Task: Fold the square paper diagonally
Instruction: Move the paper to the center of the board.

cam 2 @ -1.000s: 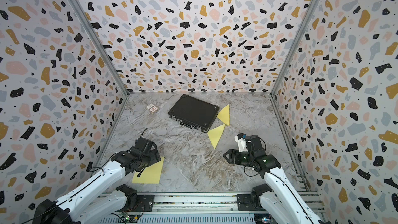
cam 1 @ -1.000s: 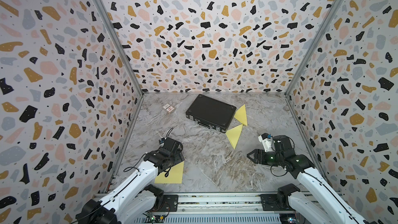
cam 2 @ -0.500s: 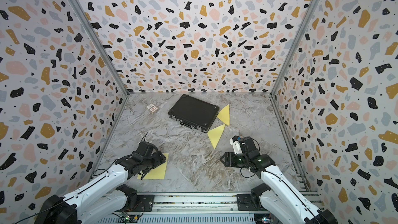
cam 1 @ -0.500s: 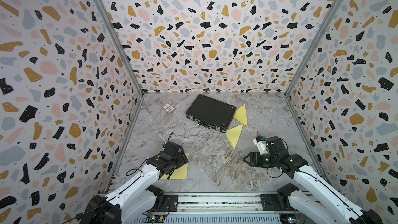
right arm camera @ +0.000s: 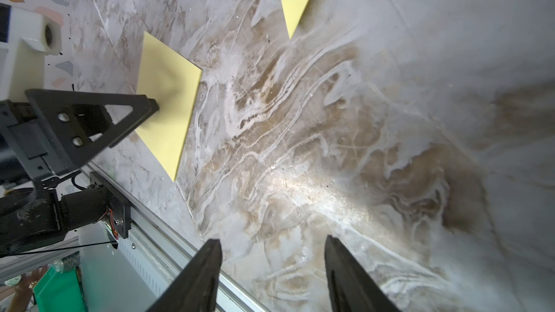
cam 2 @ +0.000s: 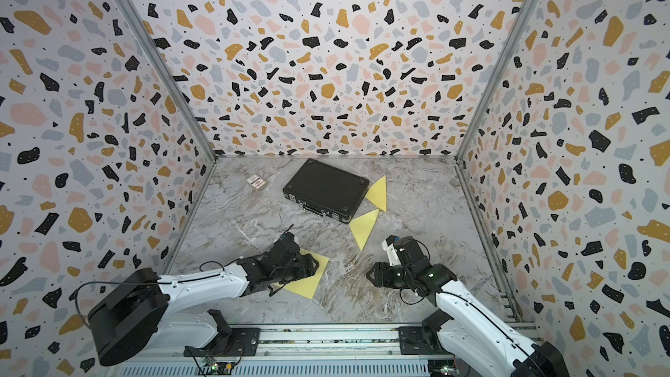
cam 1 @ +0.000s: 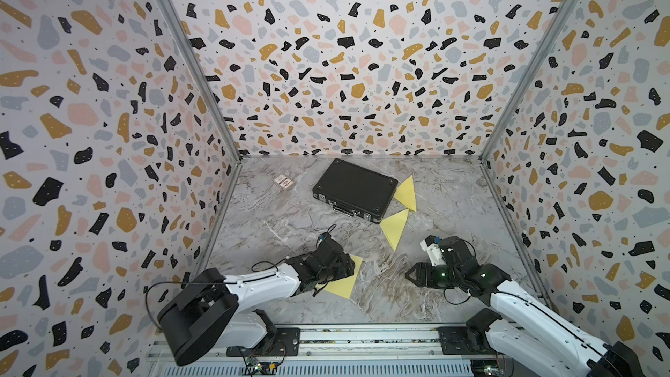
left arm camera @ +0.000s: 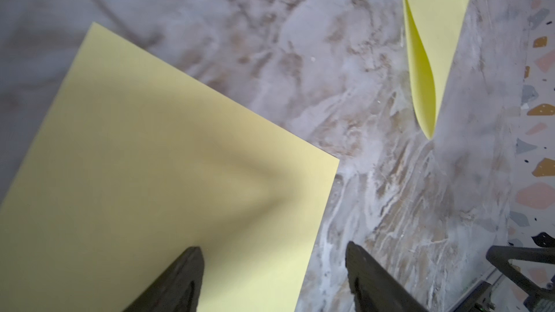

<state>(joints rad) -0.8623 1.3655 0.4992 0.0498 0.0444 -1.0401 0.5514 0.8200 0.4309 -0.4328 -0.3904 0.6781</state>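
Square paper (left arm camera: 150, 175), pale yellow, flat, left fingers (left arm camera: 180, 280) apart astride its edge, right fingers (right arm camera: 198, 277) apart, empty

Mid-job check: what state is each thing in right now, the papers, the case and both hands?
square paper: flat, unfolded, partly under the left hand.
near triangle: folded, layers gaping slightly.
far triangle: folded, next to the case.
black case: closed, lying flat.
left hand: open, straddling the paper's edge.
right hand: open, empty.
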